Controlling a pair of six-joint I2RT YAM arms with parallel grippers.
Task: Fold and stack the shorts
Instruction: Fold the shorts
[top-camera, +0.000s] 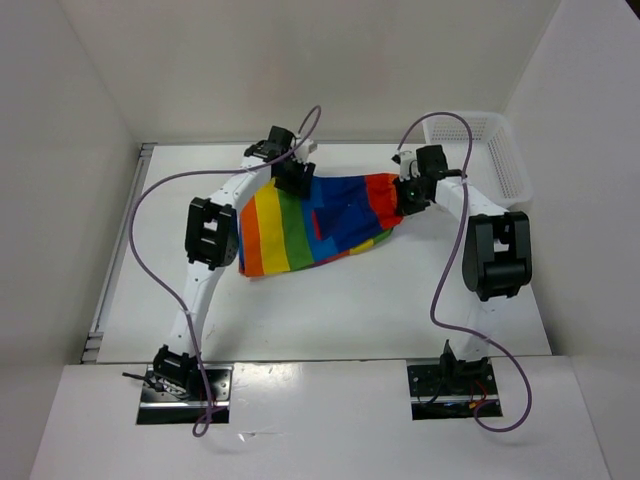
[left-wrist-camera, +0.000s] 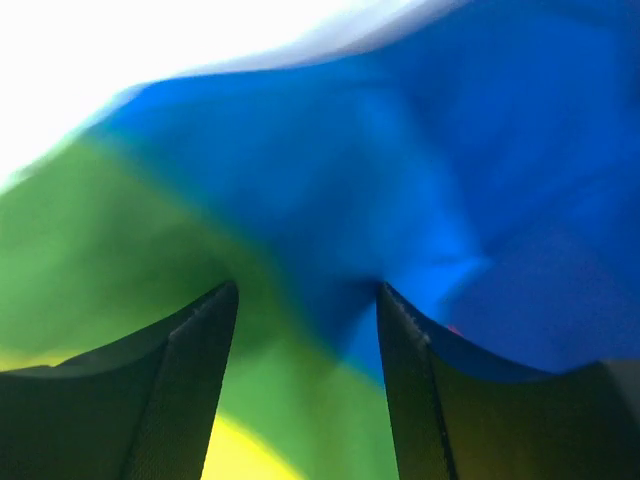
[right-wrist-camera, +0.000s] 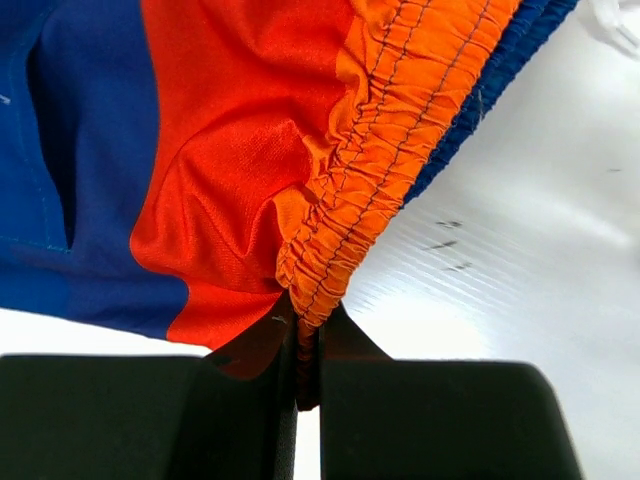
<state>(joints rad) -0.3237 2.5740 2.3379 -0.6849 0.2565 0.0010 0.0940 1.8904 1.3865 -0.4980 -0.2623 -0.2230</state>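
Note:
The rainbow-striped shorts (top-camera: 310, 225) are spread across the far middle of the table, orange and yellow stripes at the left, red at the right, with a blue pocket (top-camera: 340, 215) in the middle. My left gripper (top-camera: 293, 178) is at their far left edge. In the left wrist view (left-wrist-camera: 305, 290) its fingers stand well apart, with green and blue cloth (left-wrist-camera: 300, 180) blurred close between and beyond them. My right gripper (top-camera: 408, 192) is shut on the orange elastic waistband (right-wrist-camera: 390, 150) at the shorts' right end, and the right wrist view (right-wrist-camera: 308, 320) shows the band pinched between the jaws.
A white plastic basket (top-camera: 500, 150) stands at the back right corner. A bit of white drawstring (right-wrist-camera: 615, 20) shows beside the waistband. White walls enclose the table on the left, back and right. Purple cables loop above both arms.

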